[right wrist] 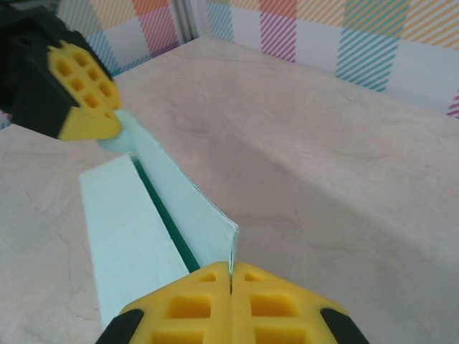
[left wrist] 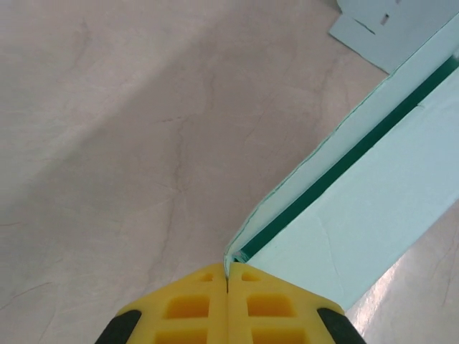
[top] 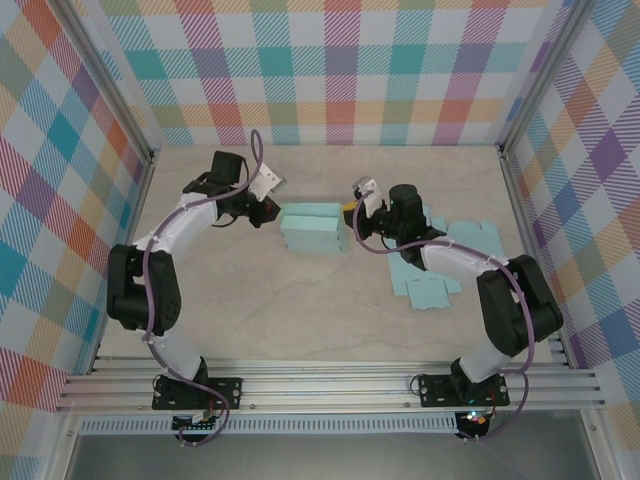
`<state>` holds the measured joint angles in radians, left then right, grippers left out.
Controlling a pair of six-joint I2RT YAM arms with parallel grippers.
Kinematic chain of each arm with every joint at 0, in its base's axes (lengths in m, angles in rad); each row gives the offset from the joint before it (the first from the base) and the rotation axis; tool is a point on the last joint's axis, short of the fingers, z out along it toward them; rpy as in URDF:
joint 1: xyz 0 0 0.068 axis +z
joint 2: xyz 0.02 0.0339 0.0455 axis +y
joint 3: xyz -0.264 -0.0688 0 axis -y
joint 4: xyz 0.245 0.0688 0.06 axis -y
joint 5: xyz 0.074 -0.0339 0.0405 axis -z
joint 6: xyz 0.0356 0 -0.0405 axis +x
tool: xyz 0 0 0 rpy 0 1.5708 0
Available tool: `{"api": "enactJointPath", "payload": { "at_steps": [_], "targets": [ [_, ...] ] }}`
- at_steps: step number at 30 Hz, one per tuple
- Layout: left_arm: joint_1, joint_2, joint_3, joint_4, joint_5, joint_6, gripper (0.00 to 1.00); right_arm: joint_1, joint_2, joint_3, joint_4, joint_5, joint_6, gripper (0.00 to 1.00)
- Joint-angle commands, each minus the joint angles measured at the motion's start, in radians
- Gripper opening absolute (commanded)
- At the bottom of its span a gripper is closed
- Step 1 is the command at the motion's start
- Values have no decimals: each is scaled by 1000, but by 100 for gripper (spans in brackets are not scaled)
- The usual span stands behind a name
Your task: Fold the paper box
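The mint-green paper box [top: 310, 229] lies partly folded in the middle of the table, with its back wall flap standing up. My left gripper [top: 272, 211] is at the box's left end. In the left wrist view its yellow fingers [left wrist: 188, 304] are shut on the corner of the flap [left wrist: 301, 179], with the gripper [left wrist: 227, 271] pinching the thin card edge. My right gripper [top: 349, 209] is at the box's right end, and the right wrist view shows this gripper [right wrist: 231, 270] shut on the other end of the same flap [right wrist: 188, 215]. The left gripper [right wrist: 80, 93] shows there at the flap's far end.
Flat mint-green paper blanks [top: 435, 280] lie to the right of the box, under the right arm; one of them [left wrist: 391, 29] shows in the left wrist view. Checked walls [top: 320, 70] close in the back and sides. Bare tabletop [top: 300, 320] lies in front.
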<state>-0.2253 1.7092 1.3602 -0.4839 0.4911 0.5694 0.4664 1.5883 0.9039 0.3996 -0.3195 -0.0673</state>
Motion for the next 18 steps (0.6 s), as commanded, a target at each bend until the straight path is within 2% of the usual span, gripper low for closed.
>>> {"api": "enactJointPath", "payload": {
  "at_steps": [1, 7, 12, 15, 18],
  "targets": [
    [-45, -85, -54, 122, -134, -106, 0, 11, -35, 21, -114, 79, 0, 0],
    [-94, -153, -175, 232, -231, -123, 0, 14, -78, 13, -228, 134, 38, 11],
    [-124, -221, -271, 312, -243, -45, 0, 14, -98, 23, -329, 134, 47, 23],
    [-130, -267, -307, 336, -212, -19, 0, 14, -116, 21, -363, 138, 45, 29],
    [-129, -255, -280, 285, -209, -19, 0, 13, -135, 30, -398, 123, 48, 31]
  ]
}}
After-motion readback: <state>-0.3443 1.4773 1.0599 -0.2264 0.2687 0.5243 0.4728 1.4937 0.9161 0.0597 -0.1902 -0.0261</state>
